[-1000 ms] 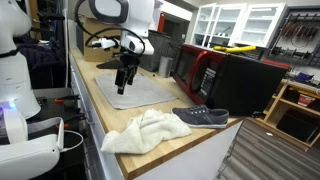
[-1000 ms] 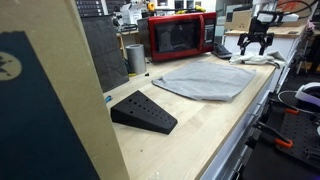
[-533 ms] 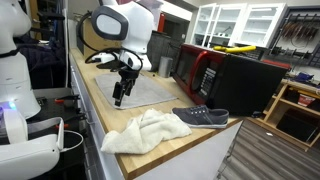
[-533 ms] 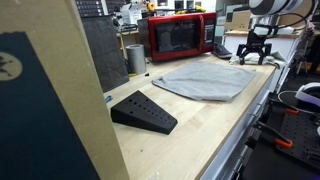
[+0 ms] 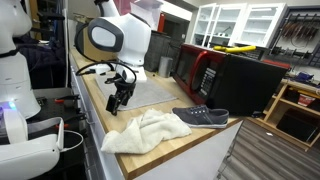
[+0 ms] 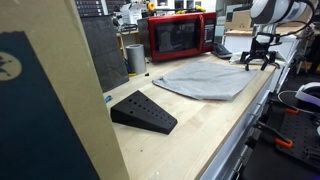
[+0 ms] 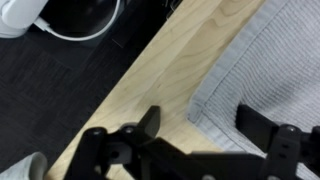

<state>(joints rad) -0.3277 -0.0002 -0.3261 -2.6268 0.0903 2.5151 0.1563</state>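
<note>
Jaws spread, holding nothing; gripper (image 7: 205, 128) over 1 corner of grey mat (image 7: 270, 60).
Corner lies between the 2 fingers (image 7: 150, 120); wooden counter (image 7: 150, 70) beside the mat.

I am looking at a long desk (image 6: 200, 130) with a pale wooden top; in the wrist view its edge drops to a dark floor (image 7: 45, 85). A red microwave (image 6: 180, 37) stands at the far end, next to a large black box (image 5: 250, 82). Behind them hang brightly lit white wall cabinets (image 5: 240, 22) with glass doors. A wooden shelf unit (image 5: 297, 105) sits low at one side, and a tan panel (image 6: 40, 100) fills the near foreground in an exterior view
</note>
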